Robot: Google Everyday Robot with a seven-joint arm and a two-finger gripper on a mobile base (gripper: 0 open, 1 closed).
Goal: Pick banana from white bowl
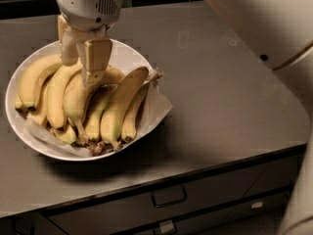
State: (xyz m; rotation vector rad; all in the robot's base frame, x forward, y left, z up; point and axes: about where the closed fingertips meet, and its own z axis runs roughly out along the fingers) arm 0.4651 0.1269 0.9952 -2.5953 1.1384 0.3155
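A large, shallow white bowl with a crumpled paper liner sits on the left of the grey counter. It holds several yellow bananas lying side by side with their stems toward the front edge of the counter. My gripper hangs at a tilt over the back middle of the bunch. Its fingers are apart: one finger is above a middle banana, and the other stands behind it to the left. Nothing is lifted.
The grey counter stretches to the right of the bowl, with its front edge running across below. Drawers with a handle are under it. My white arm crosses the upper right corner.
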